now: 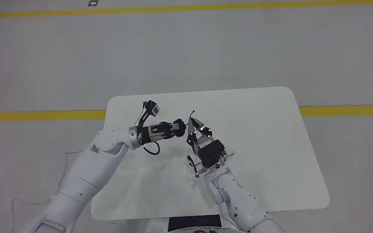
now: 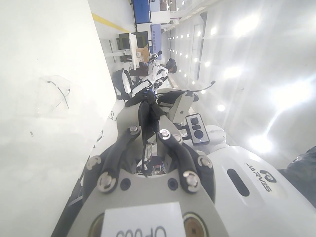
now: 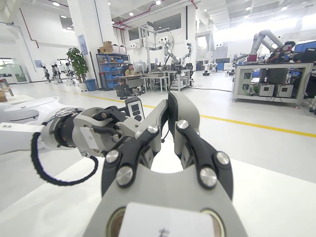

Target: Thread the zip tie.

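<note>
Zip tie (image 1: 192, 116), a thin black strip, held above the middle of the counter (image 1: 262, 151) where the 2 tools meet tip to tip. Its free length leaves the fingertips of the right tool (image 3: 169, 99) and points away from the robot toward the far edge of the counter, its long axis at a clear angle to the line of that tool's fingers. In the right wrist view it stands up and leans slightly to 1 side. In the left wrist view the same length (image 2: 207, 88) ends in a slightly thicker tip.

The right tool is pinched narrow on the strip, pads pressed together. The left tool (image 2: 148, 109) comes in from the side with its fingers also drawn narrow, and a thin black strand (apparently the tie's other part) runs between them. Its tips lie against the right tool's.

The counter is white and plain, with rounded corners. Around it is a pale grey floor (image 1: 175, 52) marked with yellow lines (image 1: 52, 115). Beyond lies a bright hall with a white column (image 3: 86, 25), a potted plant (image 3: 77, 60) and shelving (image 3: 112, 72) with blue bins.
</note>
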Motion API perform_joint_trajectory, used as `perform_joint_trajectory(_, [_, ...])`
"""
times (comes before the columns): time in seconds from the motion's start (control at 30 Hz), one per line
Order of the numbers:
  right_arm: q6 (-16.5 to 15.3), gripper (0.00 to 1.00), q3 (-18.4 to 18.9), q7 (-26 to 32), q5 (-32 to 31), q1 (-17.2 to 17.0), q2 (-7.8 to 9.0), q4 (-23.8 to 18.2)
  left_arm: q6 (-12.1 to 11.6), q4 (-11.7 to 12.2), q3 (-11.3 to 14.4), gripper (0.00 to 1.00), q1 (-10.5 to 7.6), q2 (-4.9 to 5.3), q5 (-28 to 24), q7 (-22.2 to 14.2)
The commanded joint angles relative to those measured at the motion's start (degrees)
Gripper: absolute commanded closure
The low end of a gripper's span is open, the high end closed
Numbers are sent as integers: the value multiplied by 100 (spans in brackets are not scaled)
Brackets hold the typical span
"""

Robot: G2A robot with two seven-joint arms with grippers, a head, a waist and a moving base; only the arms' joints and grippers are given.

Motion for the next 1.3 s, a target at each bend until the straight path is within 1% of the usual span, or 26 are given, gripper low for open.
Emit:
perform_joint_trajectory(0.0, [-7,100,3,9,4,3,-1,4,-2,12,11,100,-12,-4,-6,-3])
perform_joint_trajectory(0.27, [-55,100,19,59,5,17,0,-4,-22,78,60,100,-72,-22,-31,-5])
perform_joint_trajectory(0.5, [-100,100,19,112,9,-9,3,-19,-36,98,72,100,-89,-28,-36,-3])
perform_joint_trajectory(0.8, [-95,100,17,101,13,-50,4,-54,-36,64,54,100,-61,-20,-30,-9])
perform_joint_trajectory(0.97, [-27,100,25,16,17,-69,1,-96,-22,47,45,100,-46,-15,-22,-7])
perform_joint_trajectory(1.27, [-98,100,27,-64,85,-80,-1,-145,-6,50,59,100,-41,-17,-18,11])
